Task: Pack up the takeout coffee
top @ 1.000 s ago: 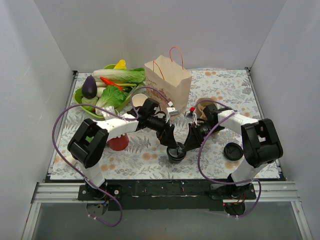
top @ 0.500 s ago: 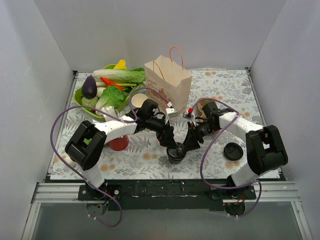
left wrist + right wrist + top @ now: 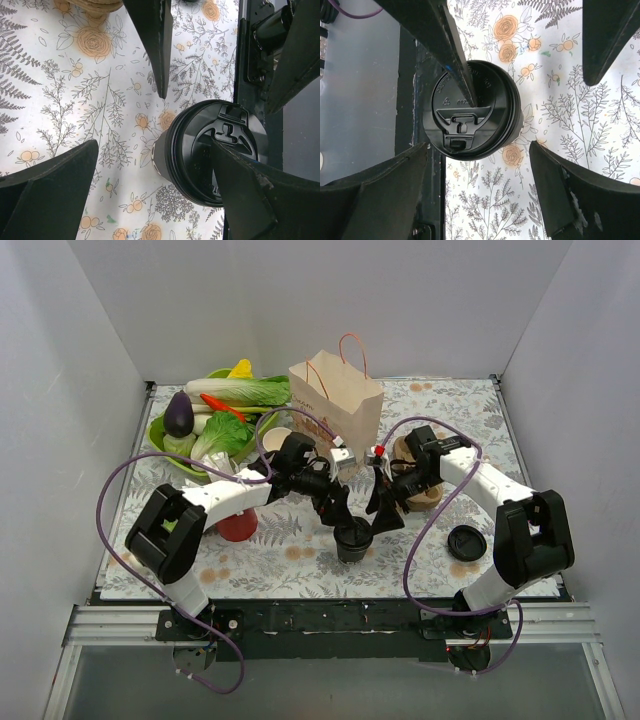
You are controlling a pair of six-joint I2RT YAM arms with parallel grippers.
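Left hand [image 3: 338,512] is spread wide over the takeout coffee [image 3: 352,538] and I see nothing in its grip. In its wrist view the cup sits between the fingers, and one of them crosses the lid's rim; I cannot tell whether it touches. Right hand [image 3: 383,515] is also spread wide and holds nothing, with the black lid below and between its fingers. I see the coffee upright on the tabletop [image 3: 300,562] near the front edge, well apart from the paper bag [image 3: 335,405].
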